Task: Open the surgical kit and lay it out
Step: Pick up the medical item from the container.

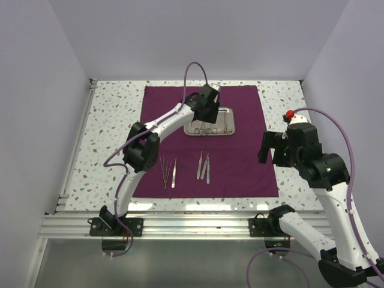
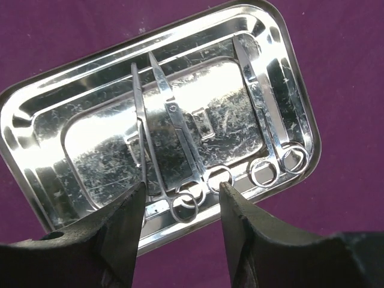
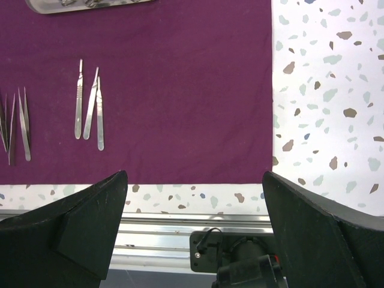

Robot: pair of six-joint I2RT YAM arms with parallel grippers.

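Note:
The dark purple cloth wrap [image 1: 240,162] lies spread flat on the table. The steel tray [image 1: 227,129] sits on it at the back middle. In the left wrist view the tray [image 2: 36,174] holds several ring-handled scissors and forceps [image 2: 180,129]. My left gripper [image 2: 181,195] is open and empty, hovering over the tray's near rim, its fingers either side of the ring handles. Tweezers [image 1: 168,171] and more thin instruments [image 1: 204,166] lie on the cloth in front. My right gripper [image 3: 195,180] is open and empty, raised over the cloth's right front edge.
The speckled table [image 1: 108,144] shows around the cloth. An aluminium rail [image 1: 198,225] with the arm bases runs along the near edge. White walls enclose the back and sides.

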